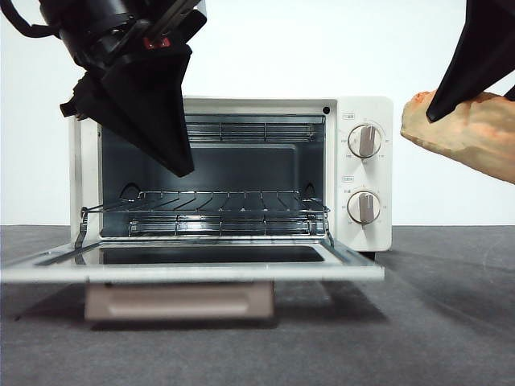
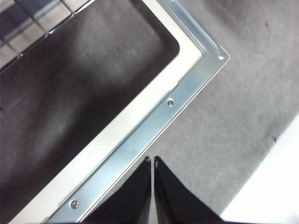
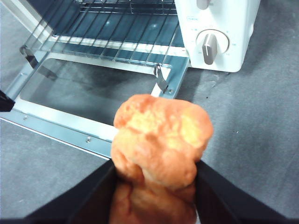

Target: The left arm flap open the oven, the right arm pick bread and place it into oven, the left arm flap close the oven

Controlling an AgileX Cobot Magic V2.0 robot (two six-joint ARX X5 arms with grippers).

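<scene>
The cream-white oven (image 1: 366,173) stands in the middle with its door (image 1: 193,261) folded down flat and its wire rack (image 1: 217,205) showing; it also shows in the right wrist view (image 3: 219,28). My left gripper (image 1: 181,165) is shut and empty, hanging above the open door's left part; in the left wrist view (image 2: 152,161) its tips are over the door's metal frame (image 2: 140,140). My right gripper (image 1: 438,112) is shut on the golden-orange bread (image 1: 467,133), held in the air to the right of the oven. In the right wrist view the bread (image 3: 161,140) hangs above the door's corner.
The oven stands on a dark grey table cloth (image 1: 434,322). Its two round knobs (image 1: 364,141) face the front on the right panel. The door's beige handle (image 1: 177,301) hangs under the door's front edge. A white wall lies behind.
</scene>
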